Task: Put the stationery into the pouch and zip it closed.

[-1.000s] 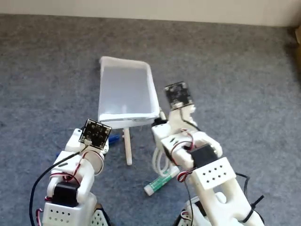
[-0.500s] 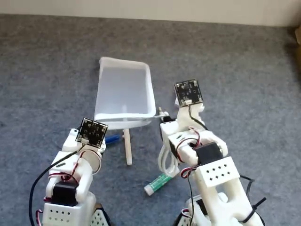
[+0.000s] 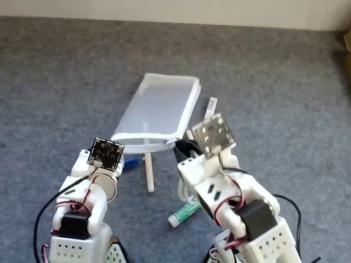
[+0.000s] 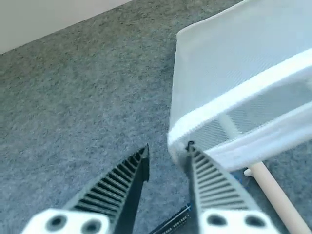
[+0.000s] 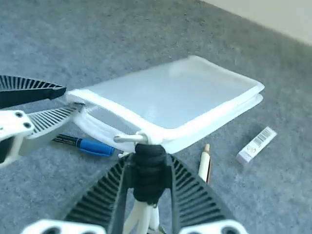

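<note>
Your right pincer [image 5: 148,163] is clamping shut on the black tie around a bundled white cable, with the translucent white mesh pouch [image 5: 180,97] lying just ahead of it. Your left pincer [image 4: 167,147] is slightly open and empty, one fingertip against the pouch's corner, and a blue pen [image 5: 92,146] is lying just beneath it.

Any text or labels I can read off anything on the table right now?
Eraser: barcode-like stripes on its sleeve, too small to read.
Blue-capped pen: tiny pale print on the dark barrel, too blurred to read.
No other legible text.
</note>
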`<state>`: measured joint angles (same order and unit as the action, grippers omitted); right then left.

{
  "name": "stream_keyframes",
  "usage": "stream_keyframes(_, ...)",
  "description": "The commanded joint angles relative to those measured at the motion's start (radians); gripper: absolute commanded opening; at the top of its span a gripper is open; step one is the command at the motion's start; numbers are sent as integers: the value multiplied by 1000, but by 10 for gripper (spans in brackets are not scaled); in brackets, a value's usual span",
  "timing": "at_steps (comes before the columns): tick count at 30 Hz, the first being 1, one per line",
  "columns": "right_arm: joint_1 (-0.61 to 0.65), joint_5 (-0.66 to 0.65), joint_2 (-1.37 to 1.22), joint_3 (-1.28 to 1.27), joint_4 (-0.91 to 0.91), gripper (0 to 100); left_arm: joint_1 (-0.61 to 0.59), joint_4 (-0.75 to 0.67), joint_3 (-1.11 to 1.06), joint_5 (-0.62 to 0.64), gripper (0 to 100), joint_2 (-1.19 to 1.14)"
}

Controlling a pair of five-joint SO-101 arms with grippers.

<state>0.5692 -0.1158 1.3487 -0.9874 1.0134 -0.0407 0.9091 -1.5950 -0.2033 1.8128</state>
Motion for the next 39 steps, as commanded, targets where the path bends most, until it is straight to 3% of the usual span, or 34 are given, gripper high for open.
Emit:
stream_keyframes(1, 22, -64, 56, -10, 1, 4, -19, -12, 36, 89, 237, 12)
stream_keyframes(16, 53, -75, 64, -24, 4, 4, -21, -18, 18, 103, 252, 10)
stream_keyframes(23, 54, -75, 64, -24, 73, 4, -90, -78, -12, 143, 252, 10)
stream_keyframes(32, 87, -75, 111, -31, 81, 4, -50, -115, -38, 141, 252, 10)
stream_keyframes(39, 163, -81, 245, -39, 81, 4, -28, -114, -36, 61, 109, 10)
